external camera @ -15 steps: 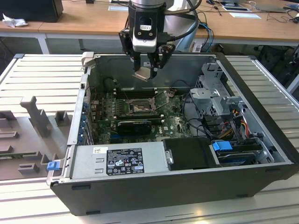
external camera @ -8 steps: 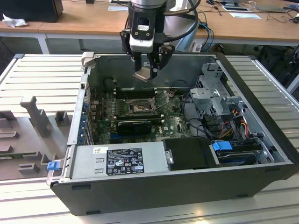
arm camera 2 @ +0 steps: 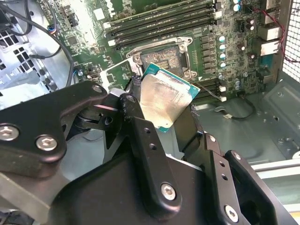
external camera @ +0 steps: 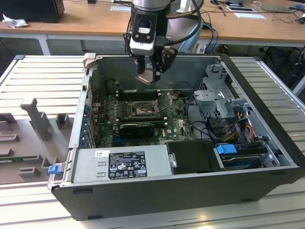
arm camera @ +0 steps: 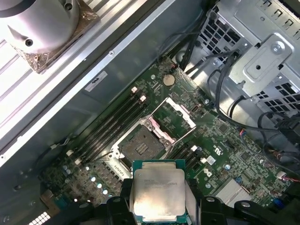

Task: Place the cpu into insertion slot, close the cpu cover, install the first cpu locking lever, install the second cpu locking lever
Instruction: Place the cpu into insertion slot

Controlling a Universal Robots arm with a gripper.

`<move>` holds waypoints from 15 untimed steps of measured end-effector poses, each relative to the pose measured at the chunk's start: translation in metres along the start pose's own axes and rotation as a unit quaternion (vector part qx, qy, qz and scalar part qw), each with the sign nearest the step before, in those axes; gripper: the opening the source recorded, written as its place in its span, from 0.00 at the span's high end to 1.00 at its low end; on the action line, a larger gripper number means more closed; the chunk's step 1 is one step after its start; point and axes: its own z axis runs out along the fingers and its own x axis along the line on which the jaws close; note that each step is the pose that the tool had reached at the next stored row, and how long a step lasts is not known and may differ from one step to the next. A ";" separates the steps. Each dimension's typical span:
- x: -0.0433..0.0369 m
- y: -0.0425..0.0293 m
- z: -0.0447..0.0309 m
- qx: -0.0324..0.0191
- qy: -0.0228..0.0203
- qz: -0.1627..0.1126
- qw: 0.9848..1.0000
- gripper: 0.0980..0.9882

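— What is the gripper (arm camera 2: 161,112) doing now?
— Its fingers are clamping the cpu (arm camera 2: 166,96) by two opposite edges, with the silvery top showing in both wrist views. It is hanging above the motherboard (arm camera: 220,145).
— And the insertion slot (arm camera: 140,147)?
— It is lying empty below. The cpu cover (arm camera: 177,114) is standing open beside it.
— Which step, then?
— I judge it is the first one, placing. This is calling for the chip to be level and square over the socket.

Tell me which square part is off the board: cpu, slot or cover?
The cpu, gripped in the end effector above the board. The slot sits bare on the board; the cover is hinged open beside it.
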 end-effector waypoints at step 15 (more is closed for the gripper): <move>0.0000 -0.0003 0.0029 -0.001 -0.004 0.052 0.999 0.52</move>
